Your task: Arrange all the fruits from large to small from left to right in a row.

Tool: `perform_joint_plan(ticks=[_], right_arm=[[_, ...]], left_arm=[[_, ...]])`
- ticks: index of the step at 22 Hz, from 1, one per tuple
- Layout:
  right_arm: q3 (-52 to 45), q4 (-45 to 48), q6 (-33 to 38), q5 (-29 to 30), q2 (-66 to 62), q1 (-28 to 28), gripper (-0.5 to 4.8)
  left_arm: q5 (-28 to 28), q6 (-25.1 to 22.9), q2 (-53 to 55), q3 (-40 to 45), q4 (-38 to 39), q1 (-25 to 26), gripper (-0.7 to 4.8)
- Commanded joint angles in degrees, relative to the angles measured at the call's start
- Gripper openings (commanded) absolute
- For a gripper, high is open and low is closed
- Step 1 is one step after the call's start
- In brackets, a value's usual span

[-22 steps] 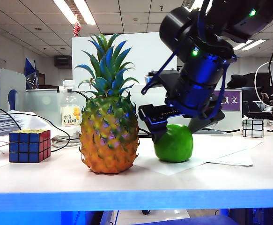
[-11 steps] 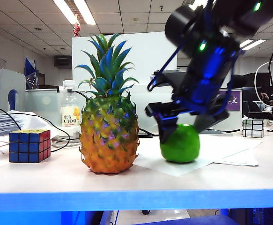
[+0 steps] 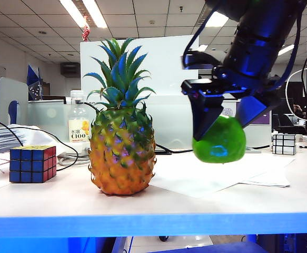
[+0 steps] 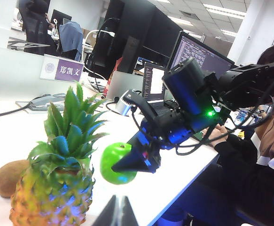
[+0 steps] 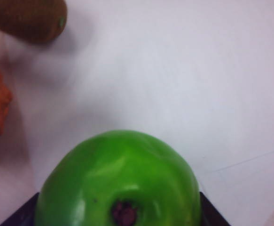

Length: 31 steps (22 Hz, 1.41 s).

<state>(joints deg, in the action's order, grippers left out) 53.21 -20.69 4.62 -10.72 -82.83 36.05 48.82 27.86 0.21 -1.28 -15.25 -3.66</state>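
From across the room, a tall orange-yellow pineapple with a spiky green top (image 3: 122,138) stands upright on the white desk (image 3: 206,200). To its right, the right gripper (image 3: 220,127) hangs in the air, and its two black fingers are clamped on a shiny bright green apple (image 3: 220,140) that floats clear above the desk. A colourful cube puzzle (image 3: 32,163) sits at the left, well apart from the pineapple, and a second cube puzzle (image 3: 285,143) sits far off at the right. A clear plastic water bottle (image 3: 79,126) stands behind the pineapple. From the left arm's camera, the pineapple (image 4: 57,188) is close by, with a small fuzzy brown kiwi (image 4: 7,177) lying on the desk just beside it. The green apple (image 4: 116,163) is up in the air in the dark right gripper (image 4: 127,162). The left gripper (image 4: 117,213) peeks in at the edge, its two thin tips nearly together with nothing between them. From the right arm's camera, the apple (image 5: 119,183) fills the near part between the gripper's sides, and the brown kiwi (image 5: 26,20) lies on the white desk (image 5: 174,84) farther away.
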Motion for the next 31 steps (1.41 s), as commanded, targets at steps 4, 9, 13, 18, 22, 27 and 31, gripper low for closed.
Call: perform_joint_plan(ticks=[4,9,13,18,22,27,31], right_arm=[[-0.5,1.7,1.38,1.4,-0.07,4.48,-0.06],[-1.2,2.05,1.4,1.9,-0.52,4.39,-0.06],[-3.65,3.13,1.64,3.21,-0.52,4.39,-0.06],[-4.55,4.39,1.62,3.21,-0.52,4.39,-0.06],[-4.55,7.48,1.62,3.15,-0.57,4.39,-0.06],[-4.55,9.92,1.62,2.05,-2.23,4.39,-0.06],[-4.55,9.97,1.64,2.05,-3.04,4.39,-0.06]], left_arm=[[-0.09,-0.42,-0.09,-0.2,-0.76,0.0,0.21],[-0.09,-0.42,-0.09,-0.2,-0.79,0.0,0.21],[-0.09,-0.42,-0.09,-0.2,-0.76,0.0,0.21],[-0.13,-0.44,-0.07,-0.2,-0.74,0.0,0.21],[-0.11,-0.42,-0.07,-0.2,-0.74,0.0,0.21],[-0.11,-0.42,-0.07,-0.2,-0.74,0.0,0.21],[-0.09,-0.42,-0.07,-0.2,-0.74,0.0,0.21]])
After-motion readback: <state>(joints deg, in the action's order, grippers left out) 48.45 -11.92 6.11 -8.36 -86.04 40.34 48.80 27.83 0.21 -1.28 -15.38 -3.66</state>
